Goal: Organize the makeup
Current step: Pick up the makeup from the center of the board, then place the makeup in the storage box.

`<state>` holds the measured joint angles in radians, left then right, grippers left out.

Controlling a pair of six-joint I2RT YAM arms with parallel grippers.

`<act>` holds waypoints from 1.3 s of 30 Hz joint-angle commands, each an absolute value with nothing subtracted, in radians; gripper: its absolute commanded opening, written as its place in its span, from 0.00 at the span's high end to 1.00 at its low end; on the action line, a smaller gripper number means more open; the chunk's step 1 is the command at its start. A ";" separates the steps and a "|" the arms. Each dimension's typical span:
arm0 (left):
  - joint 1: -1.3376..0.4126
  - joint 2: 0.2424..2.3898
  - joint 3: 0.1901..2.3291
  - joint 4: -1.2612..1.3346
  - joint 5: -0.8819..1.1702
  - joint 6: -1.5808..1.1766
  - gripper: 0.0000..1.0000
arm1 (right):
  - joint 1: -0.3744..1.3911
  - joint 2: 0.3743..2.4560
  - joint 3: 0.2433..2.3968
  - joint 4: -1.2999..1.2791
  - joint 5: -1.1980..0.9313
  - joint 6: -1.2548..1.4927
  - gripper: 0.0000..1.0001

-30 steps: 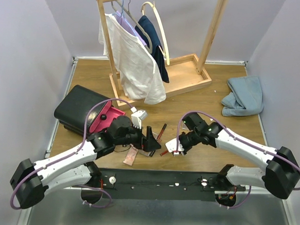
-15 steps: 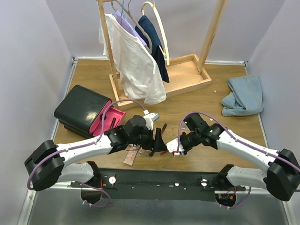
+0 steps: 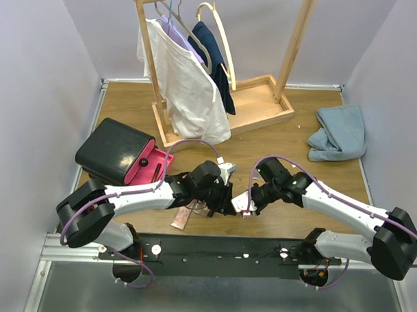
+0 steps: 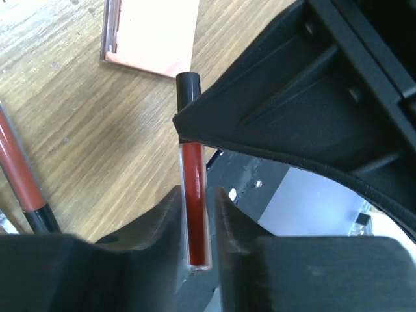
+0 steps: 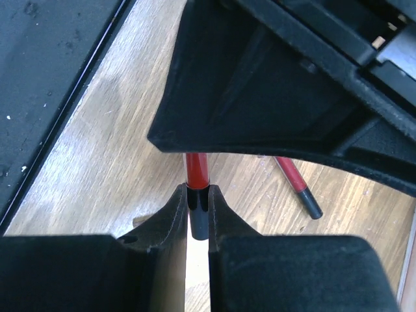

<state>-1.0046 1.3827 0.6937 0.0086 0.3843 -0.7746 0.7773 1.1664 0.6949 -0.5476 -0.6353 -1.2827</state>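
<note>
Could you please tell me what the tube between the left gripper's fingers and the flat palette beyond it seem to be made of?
The lip gloss tube looks like clear glossy plastic, perhaps glass: dark red fill shows through its wall, under a matte black cap. The palette looks like smooth peach-pink plastic or coated card, with a soft sheen.

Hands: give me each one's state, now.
Left hand: closed on the dark-red tube.
Right hand: closed on the black cap of the same tube.

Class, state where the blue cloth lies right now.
In the top view the blue cloth lies at the far right edge of the table, just right of the wooden clothes rack and its base.
</note>
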 commanded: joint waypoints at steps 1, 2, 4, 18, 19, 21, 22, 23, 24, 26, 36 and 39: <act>-1.019 1.402 0.742 0.003 0.414 -0.747 0.82 | 0.781 1.149 0.666 -0.531 -0.666 -1.275 0.93; -1.020 1.404 0.745 0.002 0.413 -0.746 0.86 | 0.781 1.149 0.666 -0.529 -0.666 -1.275 0.93; -1.020 1.402 0.746 0.002 0.411 -0.742 1.00 | 0.781 1.147 0.664 -0.526 -0.663 -1.270 0.91; -1.022 1.249 0.704 -0.167 0.275 -0.704 1.00 | 0.779 1.103 0.655 -0.477 -0.609 -1.203 0.13; -1.022 1.233 0.704 -0.188 0.256 -0.695 1.00 | 0.779 1.103 0.658 -0.477 -0.603 -1.198 0.11; -1.022 1.191 0.709 -0.262 0.224 -0.683 1.00 | 0.778 1.103 0.669 -0.479 -0.592 -1.183 0.10; -1.020 1.175 0.713 -0.288 0.183 -0.677 1.00 | 0.778 1.103 0.670 -0.480 -0.581 -1.180 0.08; -1.022 1.146 0.721 -0.343 0.161 -0.664 1.00 | 0.773 1.101 0.672 -0.479 -0.577 -1.174 0.07; -1.022 1.132 0.724 -0.369 0.135 -0.660 1.00 | 0.772 1.097 0.673 -0.473 -0.572 -1.166 0.06; -1.020 1.088 0.735 -0.444 0.065 -0.643 1.00 | 0.762 1.094 0.672 -0.465 -0.555 -1.158 0.05; -1.006 0.925 0.825 -0.698 -0.225 -0.572 1.00 | 0.749 1.094 0.667 -0.449 -0.537 -1.146 0.02; -1.003 0.884 0.856 -0.745 -0.290 -0.525 1.00 | 0.747 1.098 0.667 -0.448 -0.535 -1.146 0.01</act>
